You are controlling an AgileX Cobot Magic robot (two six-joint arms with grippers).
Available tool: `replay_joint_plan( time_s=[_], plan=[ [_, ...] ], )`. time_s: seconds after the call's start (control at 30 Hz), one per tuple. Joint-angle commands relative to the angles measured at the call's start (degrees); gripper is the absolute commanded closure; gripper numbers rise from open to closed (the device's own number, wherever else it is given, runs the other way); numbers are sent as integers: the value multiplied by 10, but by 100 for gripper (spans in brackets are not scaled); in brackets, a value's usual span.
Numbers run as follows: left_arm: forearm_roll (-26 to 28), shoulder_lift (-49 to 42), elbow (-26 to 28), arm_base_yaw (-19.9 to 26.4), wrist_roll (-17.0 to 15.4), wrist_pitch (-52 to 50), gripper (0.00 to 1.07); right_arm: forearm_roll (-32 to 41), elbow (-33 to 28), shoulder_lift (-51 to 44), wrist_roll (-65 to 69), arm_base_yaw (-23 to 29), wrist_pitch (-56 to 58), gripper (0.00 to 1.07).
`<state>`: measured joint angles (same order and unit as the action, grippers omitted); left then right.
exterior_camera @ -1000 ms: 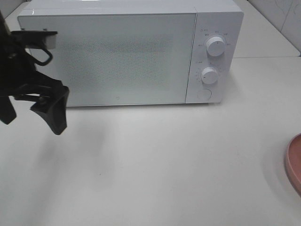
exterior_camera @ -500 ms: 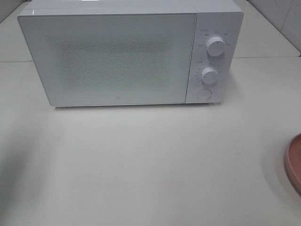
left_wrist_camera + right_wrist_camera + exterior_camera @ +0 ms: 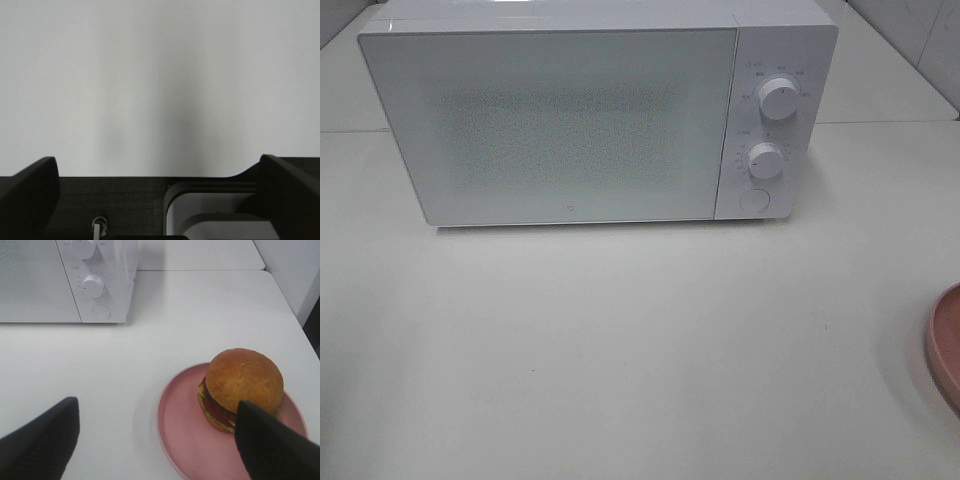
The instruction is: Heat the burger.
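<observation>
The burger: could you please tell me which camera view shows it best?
The right wrist view: the burger sits whole on the pink plate, bun and fillings visible. The exterior high view shows only the plate's rim at its right edge, no burger. The left wrist view shows bare table.

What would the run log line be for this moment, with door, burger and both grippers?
microwave door: closed | burger: on pink plate, untouched | left gripper: open, empty | right gripper: open, above table beside plate
</observation>
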<state>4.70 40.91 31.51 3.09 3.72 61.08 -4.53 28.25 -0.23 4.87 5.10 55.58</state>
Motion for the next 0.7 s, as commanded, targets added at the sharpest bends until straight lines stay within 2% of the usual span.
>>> replay_joint_plan(
  time_s=[0.03, 0.07, 0.57, 0.7],
  plan=[
    [-21, -58, -20, 2, -2, 5, 6, 1, -1, -17, -6, -3, -5, 32],
    [-22, -87, -19, 2, -6, 3, 6, 1, -1, -17, -6, -3, -5, 32],
    [-19, -218, -18, 1, -6, 3, 6, 1, -1, -17, -6, -3, -5, 32],
    [-18, -282, -18, 1, -6, 3, 6, 1, -1, -17, -6, -3, -5, 32]
  ],
)
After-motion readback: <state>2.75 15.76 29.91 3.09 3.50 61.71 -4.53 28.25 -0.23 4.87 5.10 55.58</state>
